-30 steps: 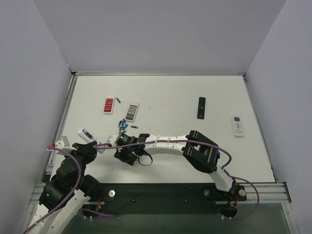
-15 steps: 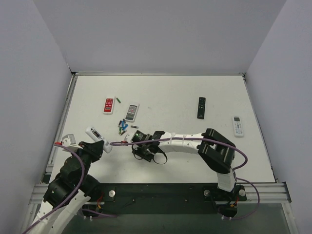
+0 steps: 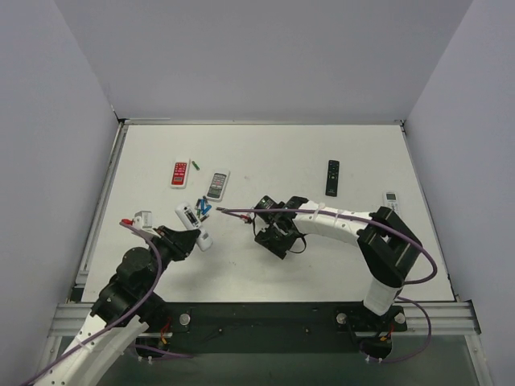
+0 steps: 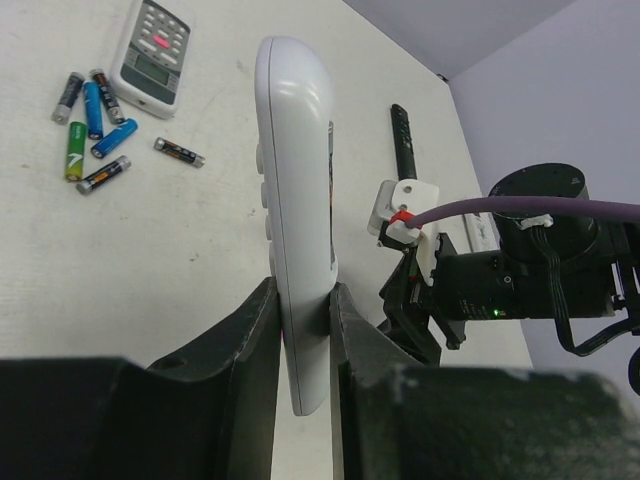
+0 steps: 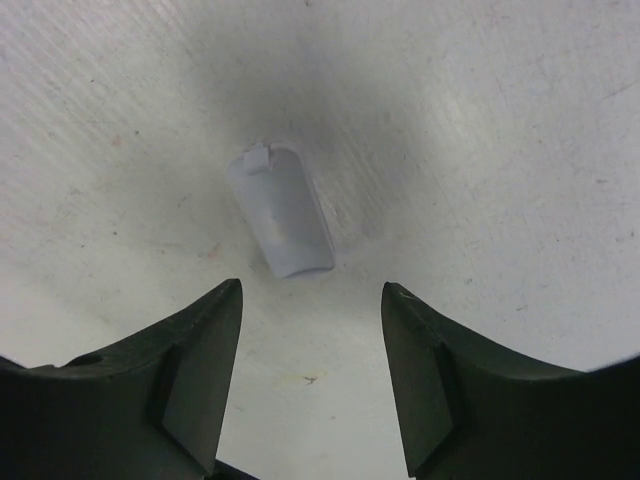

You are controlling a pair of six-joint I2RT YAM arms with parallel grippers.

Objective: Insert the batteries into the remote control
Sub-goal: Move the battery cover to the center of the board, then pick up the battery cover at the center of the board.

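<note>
Okay, top view first. The left gripper point(image 3: 187, 239) is clamped on the remote control point(image 3: 193, 227) and holds it up over the left side of the table point(image 3: 282, 161). The batteries point(image 3: 201, 209) lie in a loose bunch just past the remote's far end. The right gripper point(image 3: 273, 235) sits low over the middle of the table, well apart from both.

In the left wrist view, the remote control stands on edge, pinched between the two fingers point(image 4: 258, 330) near its lower end. The batteries are off to the upper left beside a grey remote point(image 4: 150, 45), and none of them touch the white one. I can't see into the recess from here.

In the right wrist view, the jaws are spread with nothing between them. A small white battery door point(image 5: 283, 215) lies flat on the table just ahead of the fingertips, untouched.

My read is that the door is off and parked and the remote is in hand, but no cell looks loaded. So basically all the actual loading is left, and the free gripper is nowhere near the batteries.
</note>
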